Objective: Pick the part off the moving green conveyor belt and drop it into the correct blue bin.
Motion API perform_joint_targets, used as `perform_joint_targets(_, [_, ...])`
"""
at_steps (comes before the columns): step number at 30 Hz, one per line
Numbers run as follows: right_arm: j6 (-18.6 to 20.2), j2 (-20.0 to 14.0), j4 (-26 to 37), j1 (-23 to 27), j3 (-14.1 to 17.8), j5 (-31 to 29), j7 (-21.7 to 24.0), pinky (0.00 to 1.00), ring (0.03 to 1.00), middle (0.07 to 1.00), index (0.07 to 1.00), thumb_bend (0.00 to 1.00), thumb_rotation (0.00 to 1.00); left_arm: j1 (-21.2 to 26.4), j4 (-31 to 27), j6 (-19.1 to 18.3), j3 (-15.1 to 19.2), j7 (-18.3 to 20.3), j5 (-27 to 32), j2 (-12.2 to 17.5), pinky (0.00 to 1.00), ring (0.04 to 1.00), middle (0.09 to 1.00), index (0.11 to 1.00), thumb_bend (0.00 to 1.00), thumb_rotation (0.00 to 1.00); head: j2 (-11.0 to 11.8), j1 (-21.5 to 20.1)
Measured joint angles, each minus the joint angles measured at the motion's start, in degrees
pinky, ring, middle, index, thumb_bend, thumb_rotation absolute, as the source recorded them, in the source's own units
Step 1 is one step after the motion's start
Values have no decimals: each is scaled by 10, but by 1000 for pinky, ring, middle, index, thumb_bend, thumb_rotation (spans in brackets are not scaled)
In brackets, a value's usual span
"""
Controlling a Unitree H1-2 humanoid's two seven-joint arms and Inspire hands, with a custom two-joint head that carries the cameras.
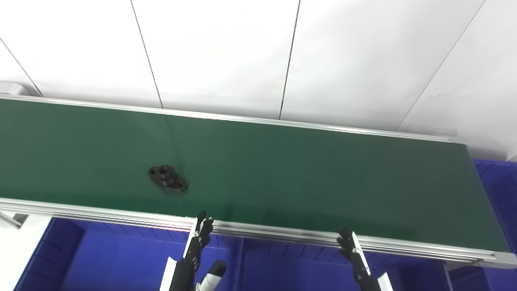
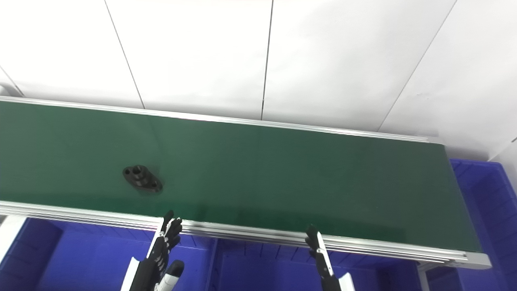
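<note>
The belt (image 1: 282, 169) runs out past the left edge, so its far end is out of sight. Both arms come up from the bottom edge with only their upper parts showing. The left robot hand (image 1: 198, 246) is seen edge-on, the right robot hand (image 1: 351, 250) too, and whether the fingers are spread or closed is hard to tell. The bins (image 1: 121, 258) lie mostly under the belt frame, cut off below and at the right (image 2: 488, 194).

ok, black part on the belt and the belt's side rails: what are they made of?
Part: matte black with bored holes and dull highlights, probably black-coated metal or moulded plastic; cannot tell which. Side rails: likely extruded aluminium, silver with lengthwise grooves and a brushed sheen.
</note>
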State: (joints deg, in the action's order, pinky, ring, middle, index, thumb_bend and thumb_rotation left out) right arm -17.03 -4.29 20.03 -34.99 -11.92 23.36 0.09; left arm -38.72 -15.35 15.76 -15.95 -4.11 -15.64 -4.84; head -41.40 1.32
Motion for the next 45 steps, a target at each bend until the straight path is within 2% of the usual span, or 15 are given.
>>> perform_joint_targets(3, [6, 2, 37, 29, -1, 24, 4, 884, 946, 969, 961, 864, 583, 0, 0, -7, 3, 0, 0, 1, 967, 955, 964, 1000, 644, 903, 1, -1])
perform_joint_targets(7, [44, 6, 57, 84, 4, 44, 18, 888, 936, 955, 934, 882, 587, 0, 0, -9, 2, 0, 1, 1, 966, 962, 968, 1000, 643, 902, 1, -3])
perform_joint_targets(9, [63, 6, 60, 102, 7, 51, 27, 868, 925, 945, 923, 889, 580, 0, 0, -9, 2, 0, 1, 0, 961, 956, 961, 1000, 641, 904, 1, -4])
perform_joint_targets(10, [74, 5, 61, 113, 8, 61, 31, 811, 894, 927, 919, 902, 579, 1, 0, -10, 1, 0, 1, 0, 973, 960, 962, 1000, 635, 907, 2, -3])
perform_joint_targets(13, [94, 2, 62, 145, 12, 114, 41, 771, 866, 909, 915, 917, 569, 2, 1, -12, -1, 0, 1, 0, 993, 968, 966, 1000, 634, 905, 2, -1])
perform_joint_targets(17, [123, 1, 62, 187, 11, 163, 58, 783, 854, 888, 894, 944, 526, 5, 1, -17, -3, 0, 1, 0, 978, 959, 960, 1000, 626, 899, 2, -4])
perform_joint_targets(22, [180, 20, 59, 247, -5, 203, 92, 808, 824, 856, 876, 950, 520, 7, 3, -17, -5, 0, 0, 0, 957, 959, 966, 1000, 618, 891, 4, -1])
perform_joint_targets(26, [219, 37, 43, 305, -24, 248, 118, 807, 812, 829, 859, 944, 520, 12, 7, -17, -6, 0, 1, 0, 981, 964, 965, 1000, 635, 875, 4, 0])
perform_joint_targets(32, [254, 46, 7, 342, -49, 278, 138, 787, 792, 810, 848, 916, 487, 13, 9, -17, -7, 0, 1, 0, 964, 955, 961, 1000, 617, 870, 4, 1])
perform_joint_targets(39, [274, 56, -50, 378, -81, 310, 139, 766, 776, 807, 846, 906, 485, 15, 9, -16, -7, 0, 1, 0, 960, 960, 962, 1000, 637, 872, 3, 4])
perform_joint_targets(45, [274, 64, -113, 401, -106, 320, 113, 743, 745, 785, 844, 912, 477, 15, 9, -16, -9, 0, 1, 1, 947, 951, 956, 1000, 646, 877, 1, 7])
